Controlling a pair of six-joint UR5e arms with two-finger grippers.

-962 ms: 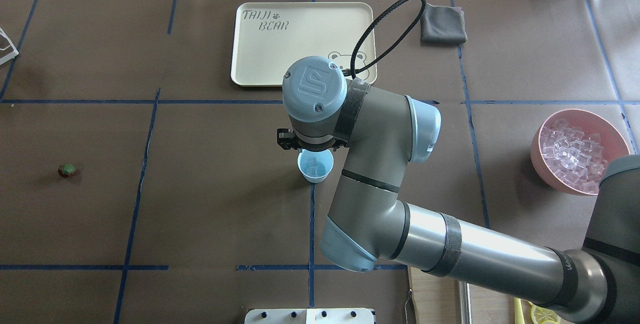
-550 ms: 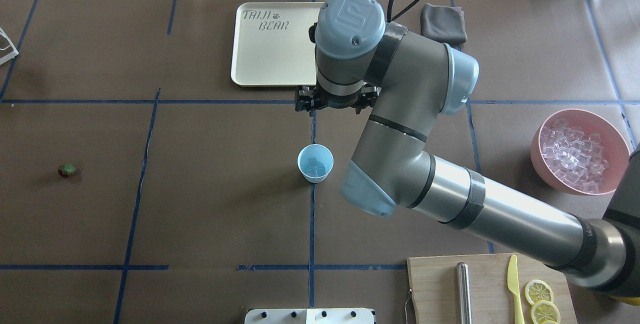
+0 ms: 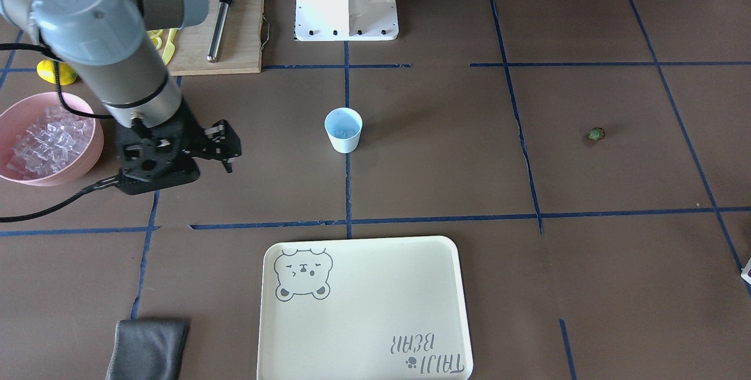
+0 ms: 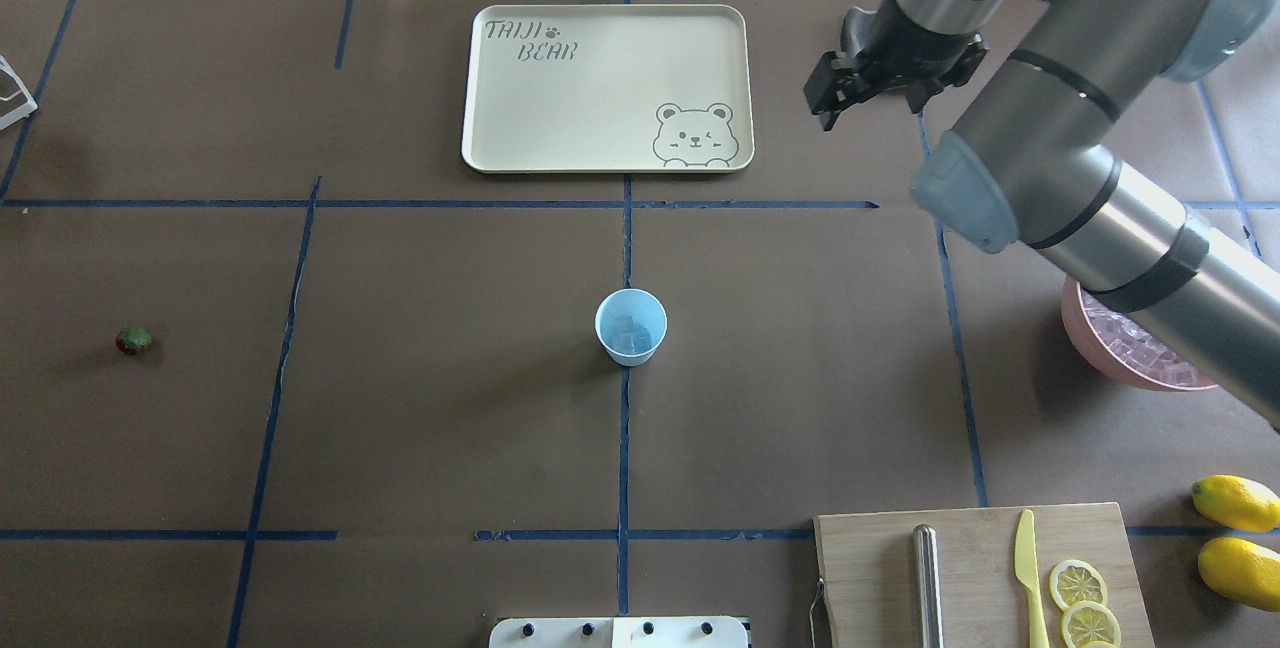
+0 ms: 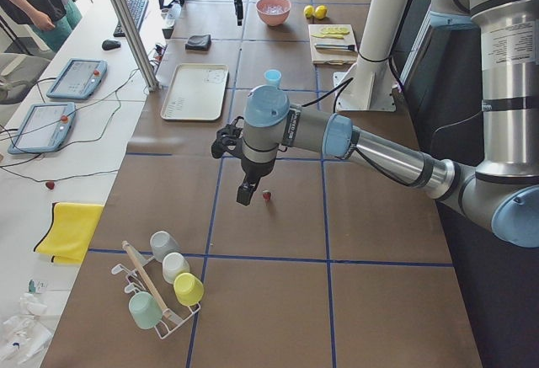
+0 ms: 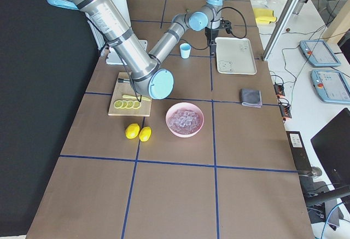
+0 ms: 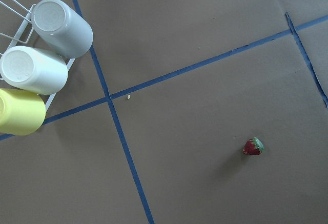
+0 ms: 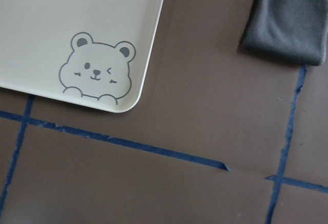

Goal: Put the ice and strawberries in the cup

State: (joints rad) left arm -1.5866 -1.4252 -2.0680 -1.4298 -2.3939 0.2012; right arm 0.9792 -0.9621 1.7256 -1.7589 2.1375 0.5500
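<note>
From overhead the right arm [image 4: 1060, 118] covers most of the pink bowl [image 4: 1088, 340] and its ice [image 4: 1140, 356], and the left gripper [image 5: 244, 195] is out of view.

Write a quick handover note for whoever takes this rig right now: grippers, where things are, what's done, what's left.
Right gripper: fingers open, empty, above the table beside the tray.
Left gripper: hovering near the strawberry, which lies on the table; open or shut cannot be told.
Cup: table centre, ice inside.
Done: ice in the cup.
Left: strawberry into the cup.
</note>
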